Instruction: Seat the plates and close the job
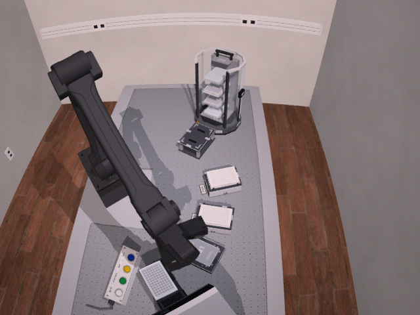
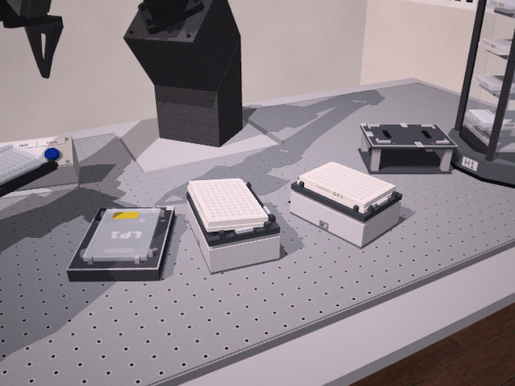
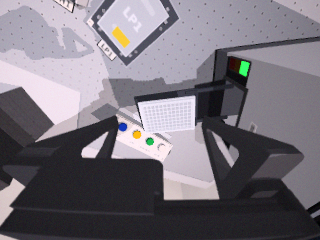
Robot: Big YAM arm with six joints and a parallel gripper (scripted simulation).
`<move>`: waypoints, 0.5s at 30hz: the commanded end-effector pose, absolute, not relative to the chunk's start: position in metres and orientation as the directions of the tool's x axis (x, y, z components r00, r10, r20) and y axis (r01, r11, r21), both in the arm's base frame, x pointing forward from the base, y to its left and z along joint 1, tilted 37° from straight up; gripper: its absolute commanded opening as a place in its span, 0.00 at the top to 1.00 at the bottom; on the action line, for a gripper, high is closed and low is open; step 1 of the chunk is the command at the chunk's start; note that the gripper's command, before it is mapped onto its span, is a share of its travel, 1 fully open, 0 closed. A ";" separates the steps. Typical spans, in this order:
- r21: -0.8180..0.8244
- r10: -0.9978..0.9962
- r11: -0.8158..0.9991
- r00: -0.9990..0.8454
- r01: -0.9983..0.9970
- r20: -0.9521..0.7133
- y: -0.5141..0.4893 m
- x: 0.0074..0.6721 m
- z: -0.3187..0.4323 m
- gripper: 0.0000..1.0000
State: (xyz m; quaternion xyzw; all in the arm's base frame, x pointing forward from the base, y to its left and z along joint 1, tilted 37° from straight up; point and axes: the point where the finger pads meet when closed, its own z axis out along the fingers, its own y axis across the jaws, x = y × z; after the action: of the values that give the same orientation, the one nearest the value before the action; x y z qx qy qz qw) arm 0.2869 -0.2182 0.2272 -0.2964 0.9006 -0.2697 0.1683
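My gripper (image 3: 160,120) is open and empty, high above the operator panel (image 1: 122,271) and the sealer's plate (image 1: 157,279). One of its fingers shows at the top left of the exterior view (image 2: 41,50). In the wrist view the blue (image 3: 122,127), yellow (image 3: 136,134), green (image 3: 149,141) and white (image 3: 161,147) keys lie between my fingers, beside the white plate (image 3: 167,114). No lid is on that plate. A clear lid with a yellow mark sits in the lid park LP1 (image 2: 122,240). The near shaker's plate (image 2: 226,203) lies tilted on its locators. The far shaker's plate (image 2: 347,184) lies level.
The dark recovery nest (image 2: 405,134) stands empty beside the plate hotel H1 (image 1: 218,91), which holds several plates on its shelves behind the guard. The sealer body shows a green light (image 3: 244,67). My arm's base block (image 2: 195,83) stands behind the shakers.
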 end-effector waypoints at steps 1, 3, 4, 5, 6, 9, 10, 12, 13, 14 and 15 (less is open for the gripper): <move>-0.555 -0.492 0.778 -0.834 -0.293 -0.250 -0.206 0.292 0.229 0.00; -0.544 -0.441 0.807 -0.849 -0.232 -0.291 -0.201 0.297 0.233 0.00; -0.536 -0.414 0.820 -0.855 -0.202 -0.312 -0.199 0.300 0.234 0.00; -0.522 -0.386 0.835 -0.863 -0.176 -0.327 -0.196 0.300 0.231 0.00; -0.506 -0.357 0.849 -0.870 -0.150 -0.339 -0.192 0.301 0.227 0.00; -0.498 -0.329 0.859 -0.873 -0.118 -0.361 -0.191 0.306 0.231 0.00; -0.483 -0.300 0.871 -0.878 -0.091 -0.374 -0.188 0.307 0.228 0.00; -0.450 -0.238 0.892 -0.888 -0.039 -0.394 -0.181 0.309 0.220 0.00; -0.434 -0.207 0.901 -0.891 -0.013 -0.404 -0.178 0.311 0.217 0.00; -0.423 -0.178 0.906 -0.888 0.020 -0.423 -0.176 0.314 0.220 0.00; -0.411 -0.149 0.910 -0.885 0.052 -0.442 -0.174 0.317 0.223 0.00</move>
State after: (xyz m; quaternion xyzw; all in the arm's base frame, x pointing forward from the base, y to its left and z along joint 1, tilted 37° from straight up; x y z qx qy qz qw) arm 0.3075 -0.1814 0.2214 -0.1038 0.9427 -0.2286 0.2200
